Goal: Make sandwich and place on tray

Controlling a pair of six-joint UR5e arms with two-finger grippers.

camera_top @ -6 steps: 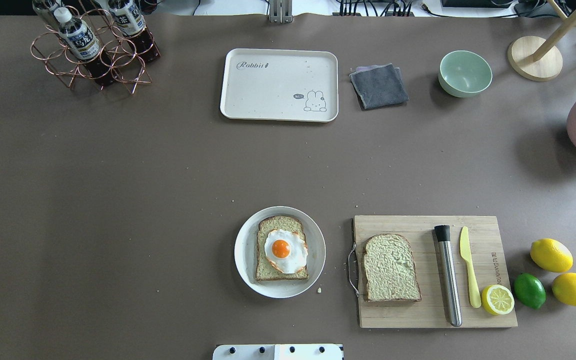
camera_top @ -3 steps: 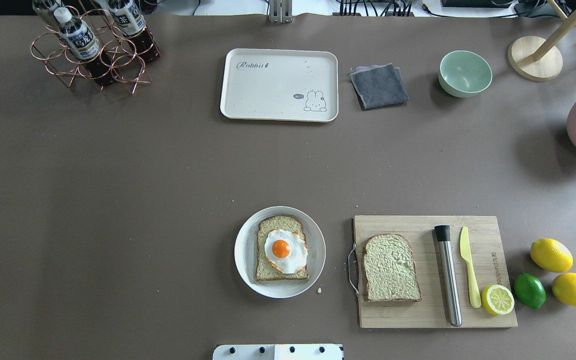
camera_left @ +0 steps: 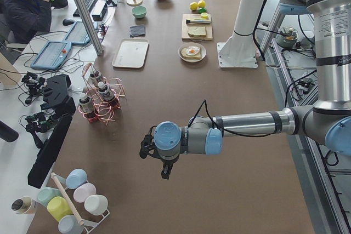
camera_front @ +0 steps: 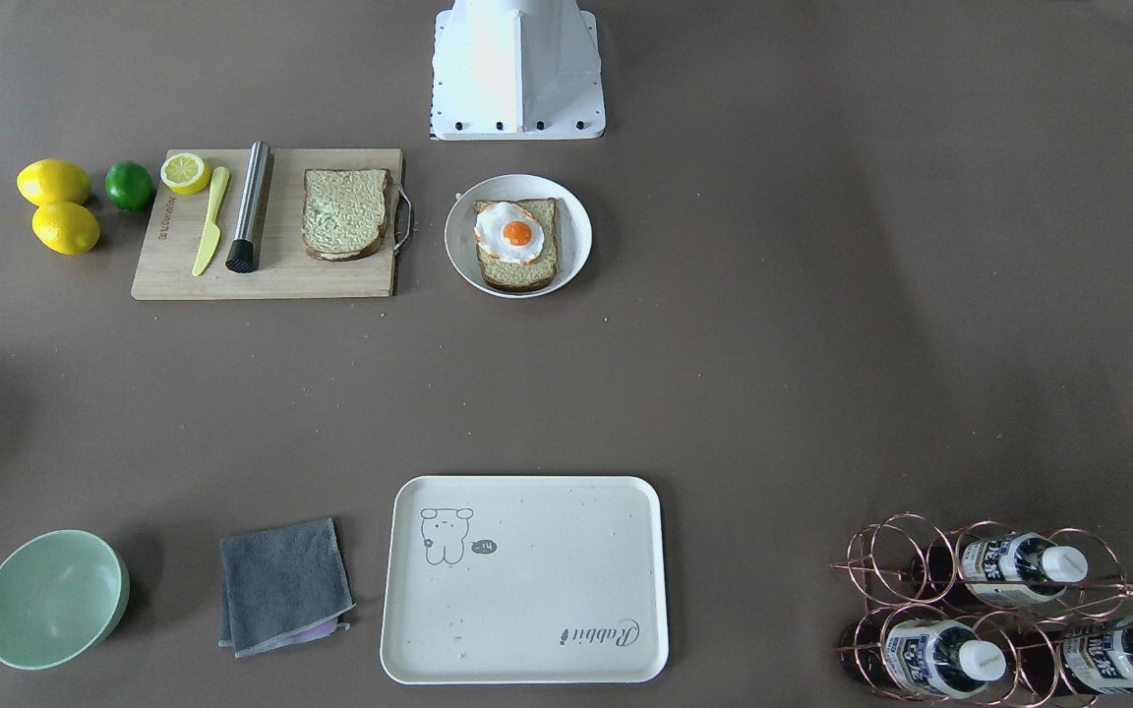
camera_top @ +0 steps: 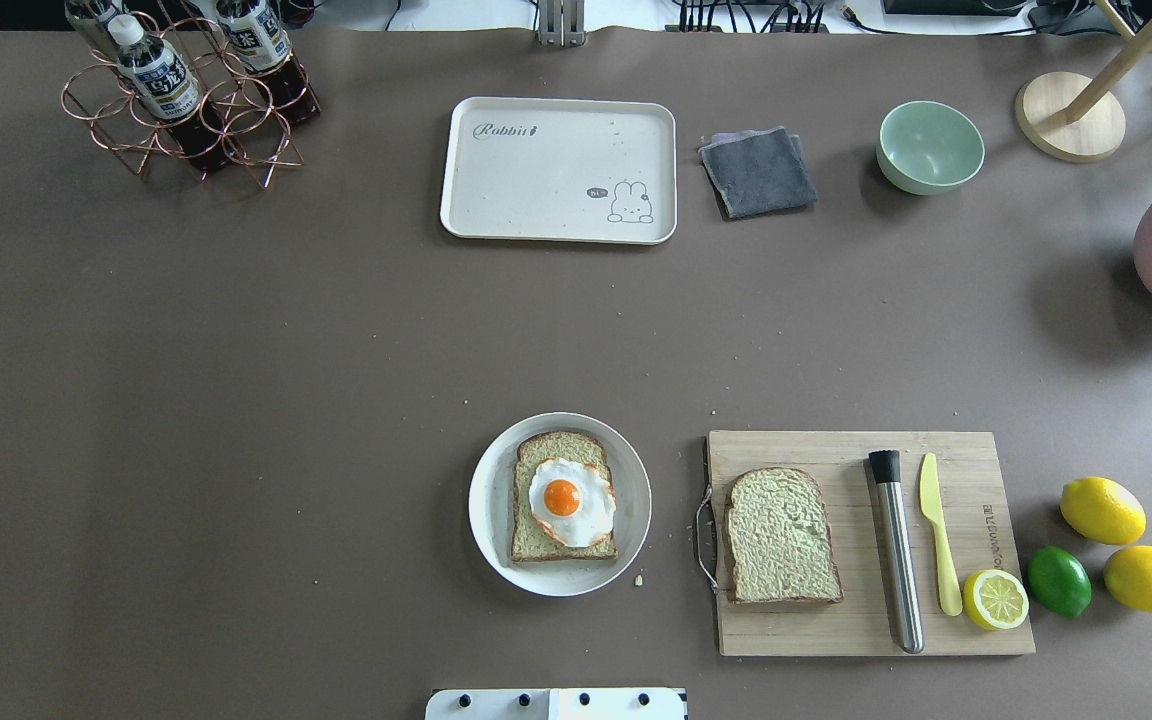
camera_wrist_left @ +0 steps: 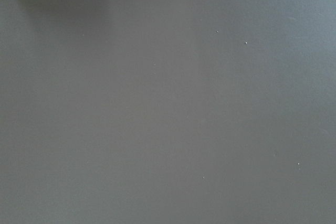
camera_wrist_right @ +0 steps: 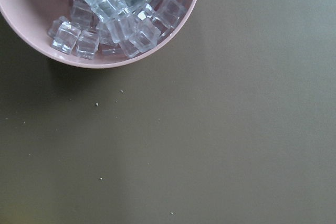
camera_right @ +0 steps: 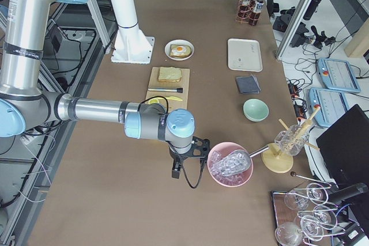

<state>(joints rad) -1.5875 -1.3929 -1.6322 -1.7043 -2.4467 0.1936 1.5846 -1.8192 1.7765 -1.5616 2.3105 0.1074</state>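
Observation:
One bread slice (camera_top: 541, 540) lies on a round white plate (camera_top: 486, 500) with a fried egg (camera_top: 570, 502) on top; it also shows in the front view (camera_front: 517, 273). A second bread slice (camera_top: 781, 535) lies bare on the wooden cutting board (camera_top: 976, 620). The cream-white tray (camera_top: 556, 170) stands empty at the far middle of the table. My left gripper (camera_left: 163, 169) hangs over bare table far to the left. My right gripper (camera_right: 175, 171) hangs beside a pink bowl far to the right. Both are open.
A copper bottle rack (camera_top: 186, 100) stands far left. A grey cloth (camera_top: 758, 172) and a green bowl (camera_top: 930, 147) lie right of the tray. The pink bowl of ice cubes (camera_wrist_right: 113, 14) is at the right edge. A steel rod (camera_top: 898, 550) and a yellow knife (camera_top: 936, 530) are on the board, lemons and a lime by it.

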